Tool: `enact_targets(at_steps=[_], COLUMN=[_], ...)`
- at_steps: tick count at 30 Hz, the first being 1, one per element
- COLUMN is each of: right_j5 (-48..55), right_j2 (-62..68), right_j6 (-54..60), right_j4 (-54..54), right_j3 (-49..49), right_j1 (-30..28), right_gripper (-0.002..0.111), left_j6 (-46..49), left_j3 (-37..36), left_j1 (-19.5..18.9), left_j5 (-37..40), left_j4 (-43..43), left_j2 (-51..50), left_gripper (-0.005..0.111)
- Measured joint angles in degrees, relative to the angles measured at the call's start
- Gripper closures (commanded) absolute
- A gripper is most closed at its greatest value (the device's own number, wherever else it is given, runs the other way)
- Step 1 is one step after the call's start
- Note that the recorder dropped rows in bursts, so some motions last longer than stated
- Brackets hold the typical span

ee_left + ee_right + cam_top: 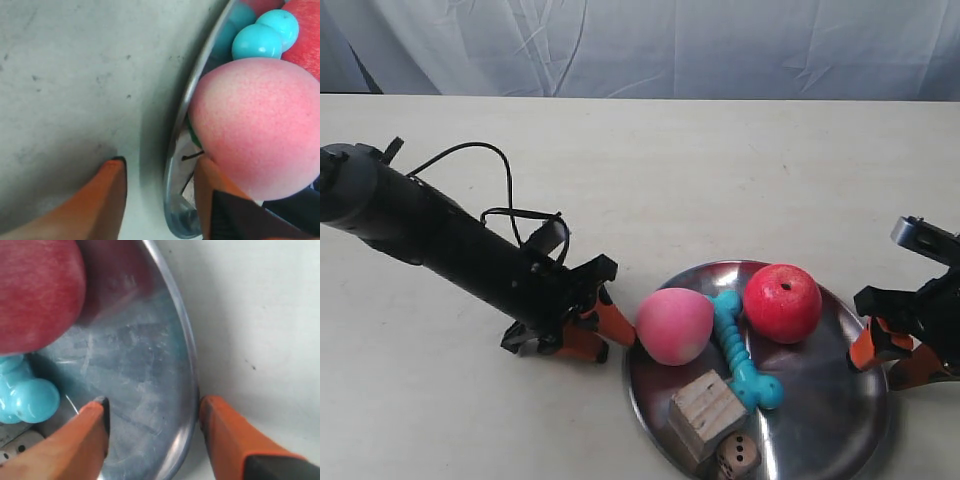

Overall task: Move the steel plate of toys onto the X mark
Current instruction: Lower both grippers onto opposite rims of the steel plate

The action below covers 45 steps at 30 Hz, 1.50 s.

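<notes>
Two grippers straddle the plate's rim

Both sets of jaws stand apart with the rim between them, not closed on it. In the left wrist view the left gripper (160,187) has one orange finger (107,200) on the bare table (75,75) outside the plate (175,165) and the other inside, tucked under the peach (255,125). In the right wrist view the right gripper (152,415) has one finger (85,440) over the plate's floor and the other just outside the rim.

In the exterior view the plate sits at the near right of the beige table, its lower edge cut off by the frame. The left gripper (605,330) is at its left edge, the right gripper (880,350) at its right edge. On the plate, the peach leans at the left rim, touching the turquoise bone (745,350); the apple (782,302) sits just beside the bone's far end. A wooden cube (705,412) lies near the bone's other end, with the die (737,455) touching it.

I cannot see the X mark in any view
</notes>
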<state>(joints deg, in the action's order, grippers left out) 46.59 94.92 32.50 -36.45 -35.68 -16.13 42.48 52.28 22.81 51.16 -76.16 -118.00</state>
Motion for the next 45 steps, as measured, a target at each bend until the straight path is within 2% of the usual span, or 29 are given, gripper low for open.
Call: enact_targets(at_steps=[4, 9, 13, 14, 17, 19, 28, 33, 38, 45], right_j5=[0.0, 0.0, 0.0, 0.1, 0.3, 0.5, 1.8, 7.2, 6.2, 2.0], right_j2=[0.0, 0.0, 0.0, 0.0, 0.0, 0.0, 0.0, -0.1, -0.5, 3.3], right_j6=[0.0, 0.0, 0.1, 0.1, 0.1, 0.1, 0.1, -0.6, -12.1, -14.1], right_j4=[0.0, 0.0, -0.2, -0.3, -0.9, -1.2, -1.5, 1.4, 11.5, 11.2], right_j3=[0.0, 0.0, 0.0, 0.0, 0.0, 0.0, 0.0, -2.8, -3.2, -1.4], right_j1=[0.0, 0.0, 0.0, 0.0, 0.0, 0.0, 0.0, 0.0, 0.1, 0.1], right_gripper=[0.054, 0.054, 0.055, 0.057, 0.075, 0.081, 0.081, 0.081, 0.081, 0.081], left_j6=[0.0, 2.4, 3.1, 3.2, 2.5, 0.3, -1.4, -2.8, -2.8, -2.8], left_j3=[0.0, 0.6, 2.7, 3.1, 3.1, 3.2, 3.4, 3.5, 3.5, 3.5], left_j1=[0.0, 1.6, 6.0, 6.7, 6.9, 7.0, 6.4, 6.4, 6.4, 6.4], left_j5=[-0.4, -0.9, -1.5, -1.8, -2.9, -3.1, -1.6, -0.1, 0.1, 0.1], left_j4=[0.5, 2.1, 2.9, 3.2, 3.2, 4.2, 6.3, 8.7, 9.0, 9.0], left_j2=[-0.3, -0.3, -0.5, -0.5, -0.5, -0.6, -0.6, -0.6, -0.6, -0.6], left_gripper=[0.081, 0.081, 0.081, 0.081, 0.081, 0.081, 0.081, 0.081, 0.081, 0.081])
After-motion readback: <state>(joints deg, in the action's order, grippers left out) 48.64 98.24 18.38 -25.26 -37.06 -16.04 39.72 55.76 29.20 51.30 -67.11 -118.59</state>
